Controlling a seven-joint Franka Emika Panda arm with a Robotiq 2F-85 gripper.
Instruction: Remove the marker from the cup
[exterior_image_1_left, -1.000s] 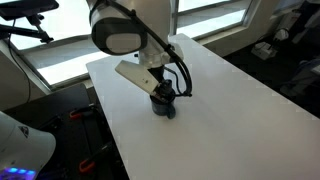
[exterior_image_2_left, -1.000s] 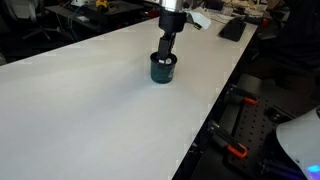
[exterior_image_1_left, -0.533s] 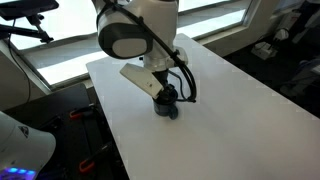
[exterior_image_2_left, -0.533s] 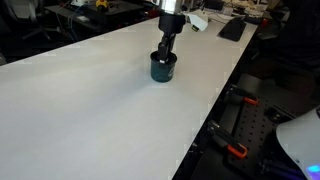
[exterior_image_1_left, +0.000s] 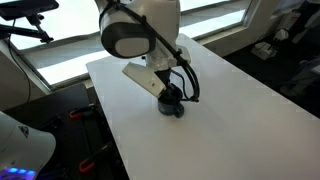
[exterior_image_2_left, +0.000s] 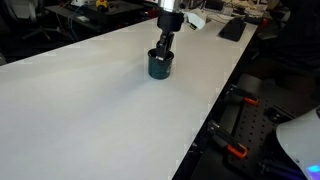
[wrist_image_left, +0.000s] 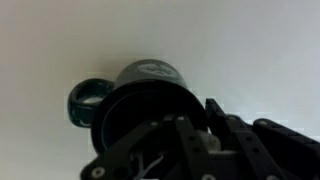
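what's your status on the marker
Hand at cup rim, grip unclear. Marker not visible. Nothing else near it on table.

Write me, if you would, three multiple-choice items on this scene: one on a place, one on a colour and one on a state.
1. Where is the cup?
A. On the floor
B. On the table, under the gripper
C. On a shelf

2. What colour is the table top?
A. White
B. Red
C. Green

3. How does the cup stand?
A. On its side
B. Upside down
C. Upright

Answers: 1 B, both exterior views show it on the table right below the gripper. 2 A, the surface is plain white. 3 C, the wrist view looks down into its open mouth.
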